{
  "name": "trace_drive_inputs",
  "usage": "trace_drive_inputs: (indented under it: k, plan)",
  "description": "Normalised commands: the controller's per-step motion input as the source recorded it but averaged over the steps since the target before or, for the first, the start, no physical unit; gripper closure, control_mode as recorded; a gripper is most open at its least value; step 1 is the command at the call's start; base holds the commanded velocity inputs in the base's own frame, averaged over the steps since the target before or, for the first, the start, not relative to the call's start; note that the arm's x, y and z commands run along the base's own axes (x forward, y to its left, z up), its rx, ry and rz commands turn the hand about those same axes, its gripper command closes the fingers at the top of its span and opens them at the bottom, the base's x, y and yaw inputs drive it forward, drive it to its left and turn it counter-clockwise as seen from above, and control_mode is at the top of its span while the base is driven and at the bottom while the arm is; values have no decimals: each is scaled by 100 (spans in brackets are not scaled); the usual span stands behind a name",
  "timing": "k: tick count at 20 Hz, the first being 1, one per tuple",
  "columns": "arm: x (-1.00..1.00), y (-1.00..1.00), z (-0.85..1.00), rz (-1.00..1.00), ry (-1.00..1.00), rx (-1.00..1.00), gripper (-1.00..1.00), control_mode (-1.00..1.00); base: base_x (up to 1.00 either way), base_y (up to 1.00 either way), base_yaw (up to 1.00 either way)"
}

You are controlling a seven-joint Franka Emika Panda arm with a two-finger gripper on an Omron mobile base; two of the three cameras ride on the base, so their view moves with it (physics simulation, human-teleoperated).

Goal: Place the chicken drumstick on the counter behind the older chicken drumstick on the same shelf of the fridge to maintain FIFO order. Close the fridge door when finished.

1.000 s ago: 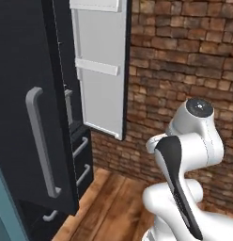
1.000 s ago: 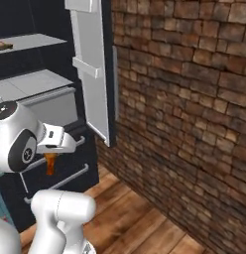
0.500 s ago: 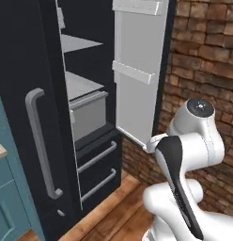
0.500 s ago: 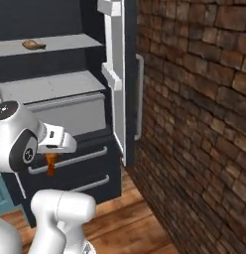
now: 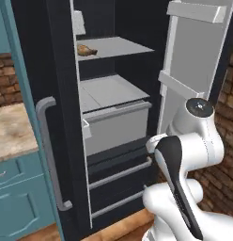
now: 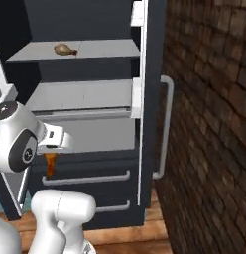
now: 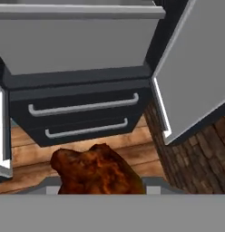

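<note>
Brick wall [image 6: 209,124] at right; wooden floor [image 7: 87,152]; teal cabinets [image 5: 19,197]

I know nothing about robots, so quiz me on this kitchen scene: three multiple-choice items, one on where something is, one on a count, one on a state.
1. Where does the older chicken drumstick lie?
A. on the fridge's upper shelf
B. on the wooden floor
C. in a door bin

2. How many drawer fronts with horizontal handles sit below the grey compartment in the hand view?
A. one
B. two
C. four

3. What is the state of the fridge door?
A. shut
B. taken off
C. swung open

Answers:
1 A, it rests on the pale slab.
2 B, two grey bars are stacked.
3 C, its white inner bins face the room while the gripper holds the chicken drumstick.
</note>
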Motion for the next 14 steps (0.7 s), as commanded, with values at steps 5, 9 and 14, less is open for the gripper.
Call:
trace_drive_inputs:
  k: [5, 9, 14]
  plan:
    - [0, 0, 0, 0, 0, 0, 100, 100, 68, -36, 50]
    - [0, 0, 0, 0, 0, 0, 100, 100, 79, -24, 40]
    - [0, 0, 0, 0, 0, 0, 100, 100, 90, -21, 27]
